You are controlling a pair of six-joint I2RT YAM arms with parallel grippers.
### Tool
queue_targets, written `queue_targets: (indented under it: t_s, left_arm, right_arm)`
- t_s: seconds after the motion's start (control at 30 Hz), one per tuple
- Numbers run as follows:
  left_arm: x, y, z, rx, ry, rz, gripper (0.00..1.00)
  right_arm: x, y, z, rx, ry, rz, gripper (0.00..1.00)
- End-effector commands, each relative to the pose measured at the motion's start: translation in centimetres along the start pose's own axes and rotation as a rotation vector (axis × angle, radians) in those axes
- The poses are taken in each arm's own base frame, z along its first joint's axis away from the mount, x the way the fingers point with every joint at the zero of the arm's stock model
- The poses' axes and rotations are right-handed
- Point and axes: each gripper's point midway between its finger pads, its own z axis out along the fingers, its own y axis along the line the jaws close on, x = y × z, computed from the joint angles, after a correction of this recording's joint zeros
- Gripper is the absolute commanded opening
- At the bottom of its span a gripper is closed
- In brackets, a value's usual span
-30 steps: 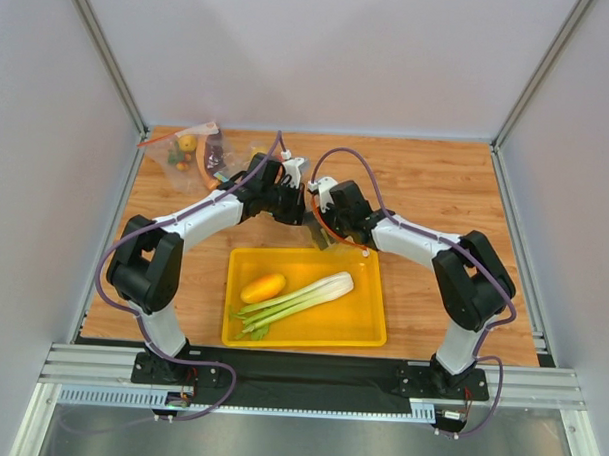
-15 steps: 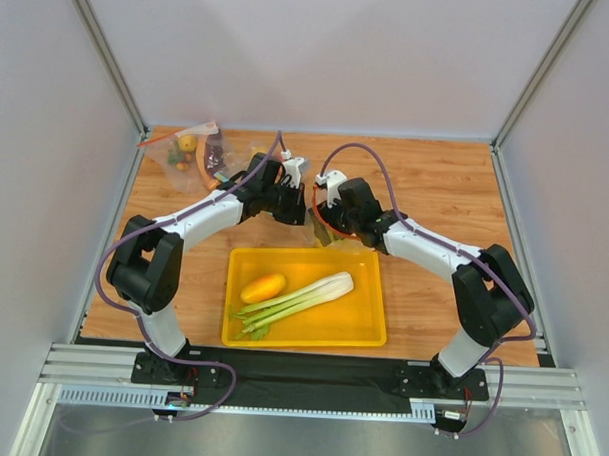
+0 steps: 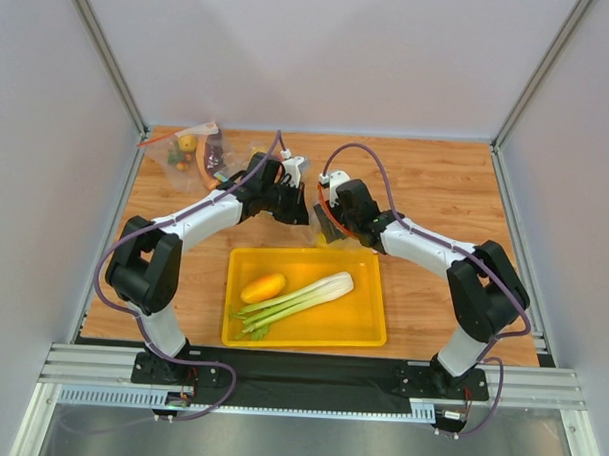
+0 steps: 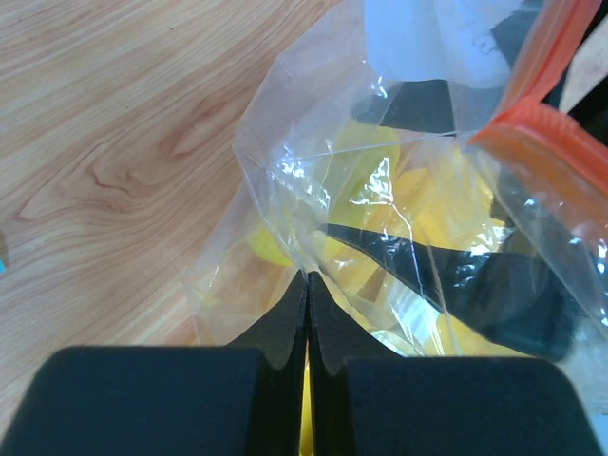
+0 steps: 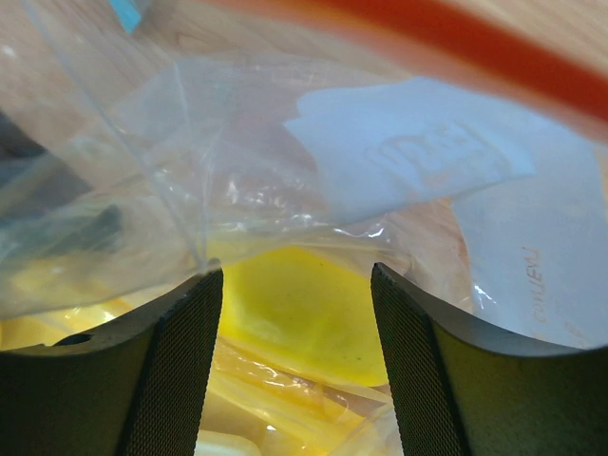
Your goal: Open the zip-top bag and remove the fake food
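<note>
The zip-top bag [image 3: 322, 217] hangs between my two grippers just behind the yellow tray. My left gripper [image 3: 301, 209] is shut on a fold of its clear plastic [image 4: 306, 277]. The red-orange zip strip [image 4: 543, 133] runs along the mouth at the right of the left wrist view. My right gripper [image 3: 325, 229] is open and reaches into the bag [image 5: 190, 171]. Its fingers stand either side of the yellow oval fruit [image 5: 304, 318] without closing on it. The orange fruit [image 3: 262, 287] and the celery-like stalk [image 3: 300, 296] lie in the tray.
The yellow tray [image 3: 372, 310] sits at the near middle of the wooden table. Other clear bags with small food and a purple eggplant [image 3: 214, 151] lie at the back left corner [image 3: 183, 154]. White walls enclose the table on three sides.
My right gripper has risen a little at the bag's mouth, its elbow swinging outward. The left gripper has kept its hold and barely moved.
</note>
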Motion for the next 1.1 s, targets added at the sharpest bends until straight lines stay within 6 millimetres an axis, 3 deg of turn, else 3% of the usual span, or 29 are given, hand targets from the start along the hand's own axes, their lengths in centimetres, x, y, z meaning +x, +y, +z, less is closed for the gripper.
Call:
queue_targets:
  t_s: [0.0, 0.6, 0.77, 1.07]
  left_arm:
    - [-2.4, -1.8, -1.4, 0.040, -0.070, 0.063, 0.00]
    - [-2.2, -1.5, -0.9, 0.038, -0.060, 0.057, 0.00]
    - [-2.1, -1.4, -0.8, 0.038, -0.054, 0.054, 0.00]
    - [-2.1, -1.3, -0.8, 0.034, -0.054, 0.058, 0.00]
  right_arm:
    - [-0.2, -0.8, 0.8, 0.042, -0.007, 0.007, 0.65]
    - [4.6, 0.0, -0.2, -0.034, 0.117, -0.065, 0.77]
    - [4.3, -0.3, -0.6, -0.017, 0.138, -0.071, 0.82]
    - [6.1, -0.6, -0.3, -0.016, 0.239, -0.095, 0.84]
